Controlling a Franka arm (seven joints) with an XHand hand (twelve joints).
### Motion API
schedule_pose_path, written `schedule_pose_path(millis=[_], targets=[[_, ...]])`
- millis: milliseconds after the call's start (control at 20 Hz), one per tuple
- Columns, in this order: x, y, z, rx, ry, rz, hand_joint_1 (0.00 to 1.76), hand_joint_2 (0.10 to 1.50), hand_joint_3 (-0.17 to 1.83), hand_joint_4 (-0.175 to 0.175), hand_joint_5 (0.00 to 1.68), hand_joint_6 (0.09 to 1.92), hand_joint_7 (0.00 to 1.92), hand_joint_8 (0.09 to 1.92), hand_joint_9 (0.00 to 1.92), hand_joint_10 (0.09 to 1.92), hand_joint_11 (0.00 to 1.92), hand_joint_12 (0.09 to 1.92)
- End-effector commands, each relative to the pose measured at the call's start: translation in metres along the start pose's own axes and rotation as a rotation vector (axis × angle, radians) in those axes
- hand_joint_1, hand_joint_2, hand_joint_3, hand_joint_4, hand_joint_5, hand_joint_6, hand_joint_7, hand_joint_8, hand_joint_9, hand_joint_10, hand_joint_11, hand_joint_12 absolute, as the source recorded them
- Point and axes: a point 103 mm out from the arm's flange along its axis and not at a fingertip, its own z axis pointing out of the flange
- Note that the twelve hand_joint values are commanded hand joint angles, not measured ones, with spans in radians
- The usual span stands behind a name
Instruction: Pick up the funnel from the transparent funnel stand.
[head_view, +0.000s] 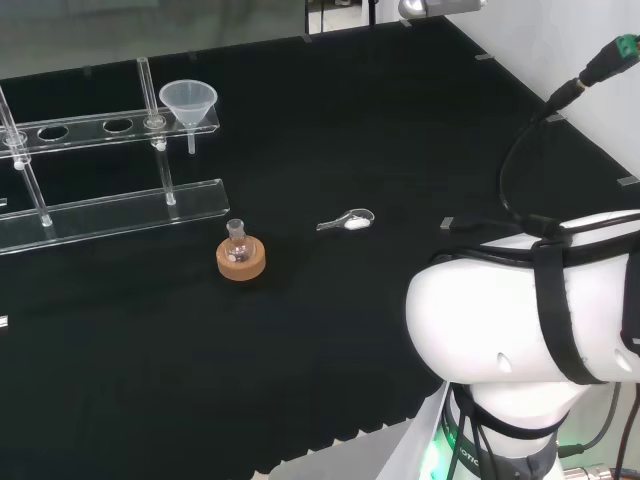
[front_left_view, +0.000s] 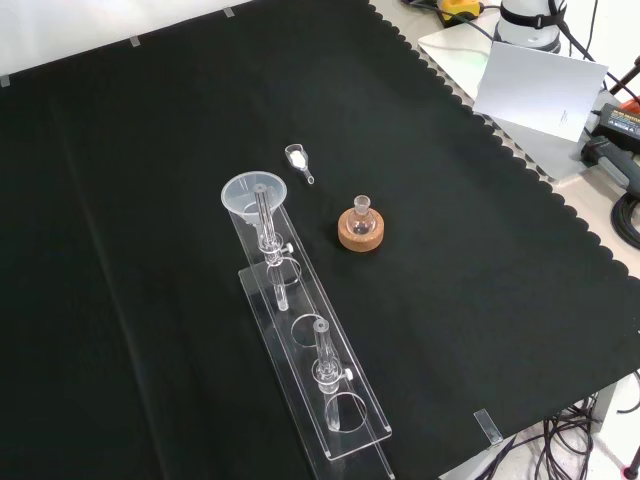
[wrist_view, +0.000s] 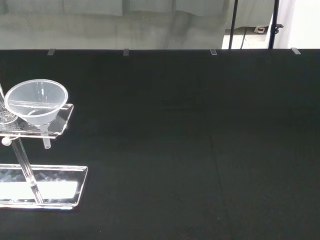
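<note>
Head view, L to R:

1. Funnel stand (head_view: 110, 205): clear acrylic, flat base plate plus upper shelf w/ round holes, holding thin glass tubes. Sits at far L of the black cloth (head_view: 400, 150).
2. Funnel (head_view: 188, 103): translucent plastic, cone w/ narrow stem. Seated in the stand's R-most hole, stem hanging below the shelf, upright.
3. Cork ring (head_view: 241, 260): round, tan, matte. Carries a small clear glass flask (head_view: 236, 237), neck up. Near the stand's base, apart from it.
4. Scoop (head_view: 347, 222): small, clear, w/ white contents; lies flat on cloth, R of the cork ring.
5. Arm link (head_view: 520, 320): large, white, smooth, rounded, w/ black straps and cable; far R.

Front view: funnel (front_left_view: 254, 193) at the stand's upper end; scoop (front_left_view: 298, 160) and cork ring (front_left_view: 360, 229) to its R.

Robot hand: state cannot be told.
</note>
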Motion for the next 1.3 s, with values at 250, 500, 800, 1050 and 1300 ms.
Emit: schedule_pose_path(millis=[250, 500, 800, 1050, 1300], targets=[[-0.004, 0.016, 0.002, -0.004, -0.023, -0.025, 0.35, 0.62, 0.01, 0.028, 0.00, 0.09, 0.00, 0.42, 0.00, 0.32, 0.00, 1.28], [0.001, 0.034, 0.007, 0.022, -0.028, -0.055, 0.36, 0.63, 0.01, 0.031, 0.00, 0.09, 0.00, 0.46, 0.00, 0.33, 0.00, 1.29], [0.018, 0.071, 0.014, 0.068, -0.036, -0.102, 0.37, 0.63, 0.01, 0.028, 0.01, 0.09, 0.01, 0.52, 0.00, 0.40, 0.00, 1.29], [0.048, 0.099, 0.019, 0.106, -0.059, -0.152, 0.44, 0.66, 0.02, 0.038, 0.16, 0.09, 0.12, 0.62, 0.01, 0.78, 0.00, 1.32], [0.080, 0.124, 0.024, 0.160, -0.082, -0.205, 0.51, 0.67, 0.02, 0.040, 0.20, 0.09, 0.16, 0.64, 0.03, 0.85, 0.00, 1.36]])
